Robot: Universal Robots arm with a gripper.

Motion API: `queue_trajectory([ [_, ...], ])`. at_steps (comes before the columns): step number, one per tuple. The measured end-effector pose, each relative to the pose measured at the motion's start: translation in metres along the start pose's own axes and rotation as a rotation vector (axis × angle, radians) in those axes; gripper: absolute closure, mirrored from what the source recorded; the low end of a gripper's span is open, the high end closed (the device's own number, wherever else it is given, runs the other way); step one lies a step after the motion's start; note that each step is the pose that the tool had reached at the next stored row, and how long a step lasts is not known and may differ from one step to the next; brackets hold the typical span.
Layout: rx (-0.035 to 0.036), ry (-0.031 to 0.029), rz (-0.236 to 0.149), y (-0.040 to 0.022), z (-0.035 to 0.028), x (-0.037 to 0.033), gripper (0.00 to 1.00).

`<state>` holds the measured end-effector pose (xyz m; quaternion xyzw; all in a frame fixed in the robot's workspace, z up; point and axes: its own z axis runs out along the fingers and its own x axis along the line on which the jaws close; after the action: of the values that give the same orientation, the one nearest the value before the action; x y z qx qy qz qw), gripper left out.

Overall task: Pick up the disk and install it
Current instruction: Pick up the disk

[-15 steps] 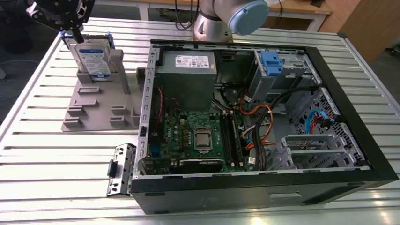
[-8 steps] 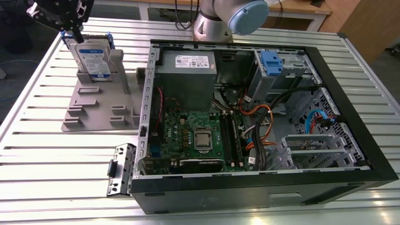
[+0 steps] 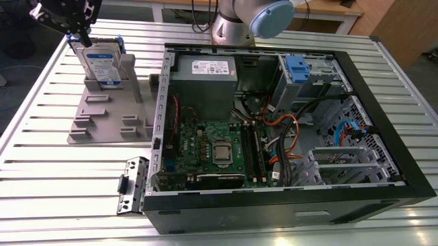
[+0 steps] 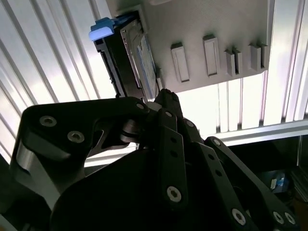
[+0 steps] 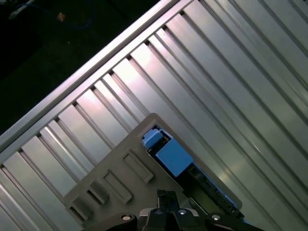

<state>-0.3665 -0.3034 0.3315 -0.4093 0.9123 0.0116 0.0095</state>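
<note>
The disk (image 3: 104, 64) stands on edge in a slot at the back of a grey holder block (image 3: 102, 120), at the exterior view's upper left. It is silver with a white-and-blue label and a bright blue bracket. My gripper (image 3: 81, 37) hangs right over its top edge, at or just above the bracket. In the second wrist view the disk (image 4: 144, 57) sits just beyond the gripper's black linkage (image 4: 163, 96). In the first wrist view the blue bracket end (image 5: 171, 156) lies close in front of the gripper (image 5: 166, 197). Whether it grips the disk does not show.
An open computer case (image 3: 383, 169) lies to the holder's right in the exterior view, with a grey power supply (image 3: 205, 77), a green motherboard (image 3: 212, 148) and a grey drive cage with a blue latch (image 3: 296, 66). The arm's base (image 3: 239, 20) stands behind it. A loose metal bracket (image 3: 133, 184) lies by the case's front corner.
</note>
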Motion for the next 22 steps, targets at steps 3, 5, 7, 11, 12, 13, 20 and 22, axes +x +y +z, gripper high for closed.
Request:
queue_trajectory([
  [3, -0.0006, 0.0003, -0.022, 0.0000, 0.0000, 0.0000, 0.90],
  [5, -0.0010, 0.0005, -0.036, 0.0000, 0.0000, 0.0000, 0.90],
  [7, -0.0013, 0.0007, -0.050, 0.0000, 0.0000, 0.0000, 0.90],
  [11, -0.0022, 0.0011, -0.080, 0.0000, 0.0000, 0.0000, 0.90],
  [12, -0.0024, 0.0012, -0.087, 0.0000, 0.0000, 0.0000, 0.90],
  [13, -0.0026, 0.0013, -0.095, 0.0000, 0.0000, 0.0000, 0.90],
  [20, -0.0040, 0.0020, -0.145, 0.0000, 0.0000, 0.0000, 0.90],
  [22, -0.0043, 0.0022, -0.159, 0.0000, 0.0000, 0.0000, 0.90],
])
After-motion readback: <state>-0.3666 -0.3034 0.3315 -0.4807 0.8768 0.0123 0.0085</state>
